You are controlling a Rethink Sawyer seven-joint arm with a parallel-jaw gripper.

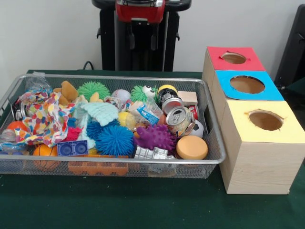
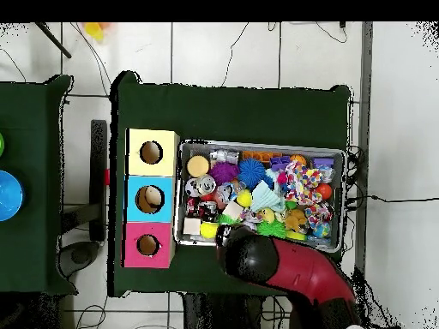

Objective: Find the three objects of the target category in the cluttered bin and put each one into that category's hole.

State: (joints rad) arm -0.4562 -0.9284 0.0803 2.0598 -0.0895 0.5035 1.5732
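The wire mesh bin (image 1: 217,143) sits on the green table, full of clutter. A large white fabric with coloured dots (image 1: 45,117) lies at its left end; in the overhead view it (image 2: 304,182) is in the bin's right half. A small dotted bundle (image 1: 113,101) seems to lie mid-bin at the back; I cannot make out another. The yellow-surround hole (image 1: 265,120) tops the nearest wood box, right of the bin, and shows in the overhead view (image 2: 151,152). The red and black arm (image 2: 257,257) hangs over the bin's robot-side edge. Its red end (image 1: 140,10) shows at the top; the gripper is not clear.
Blue-surround (image 1: 247,84) and red-surround (image 1: 233,57) holes sit behind the yellow one. The bin also holds blue (image 1: 115,140), green (image 1: 93,89) and purple (image 1: 155,137) spiky balls, a mint knitted cloth (image 1: 101,112), cans (image 1: 178,119) and an orange disc (image 1: 191,147).
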